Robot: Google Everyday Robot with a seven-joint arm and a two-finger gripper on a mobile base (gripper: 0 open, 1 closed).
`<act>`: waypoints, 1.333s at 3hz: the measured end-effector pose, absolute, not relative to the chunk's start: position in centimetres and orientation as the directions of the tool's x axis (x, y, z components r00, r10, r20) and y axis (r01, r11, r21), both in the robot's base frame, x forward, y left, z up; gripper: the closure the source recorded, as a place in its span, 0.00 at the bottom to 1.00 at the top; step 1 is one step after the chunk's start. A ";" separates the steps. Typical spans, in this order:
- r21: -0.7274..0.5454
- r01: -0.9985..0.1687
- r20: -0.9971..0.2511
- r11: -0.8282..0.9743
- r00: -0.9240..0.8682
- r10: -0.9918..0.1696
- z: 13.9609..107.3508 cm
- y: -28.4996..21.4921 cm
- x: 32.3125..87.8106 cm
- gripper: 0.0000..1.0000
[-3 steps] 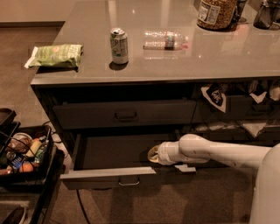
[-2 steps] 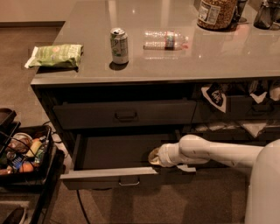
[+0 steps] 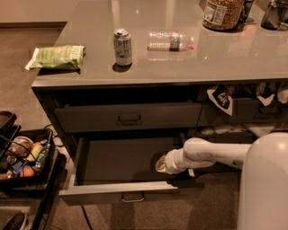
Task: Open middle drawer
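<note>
1. The middle drawer stands pulled out under the closed top drawer; it has a dark-grey flat front, a small handle at its centre and a grey floor inside
2. The gripper sits just inside the drawer's right front corner; whether it is released or clenched, I cannot tell
3. Labels on the can, bottle and jar are unreadable
4. They sit on a glossy grey counter with a green bag

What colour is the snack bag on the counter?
Green snack bag, camera view; gripper at right side of middle drawer.
</note>
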State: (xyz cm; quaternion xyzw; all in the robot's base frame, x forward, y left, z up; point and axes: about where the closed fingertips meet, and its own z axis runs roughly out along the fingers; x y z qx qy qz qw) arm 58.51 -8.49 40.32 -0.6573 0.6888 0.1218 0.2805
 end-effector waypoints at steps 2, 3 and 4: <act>-0.125 -0.992 -0.563 0.003 0.069 -0.823 39.6 -7.5 54.2 1.00; -0.114 -0.993 -0.574 -0.022 0.084 -0.815 39.3 -7.1 52.0 1.00; -0.102 -0.994 -0.587 -0.039 0.092 -0.804 38.9 -6.7 48.7 1.00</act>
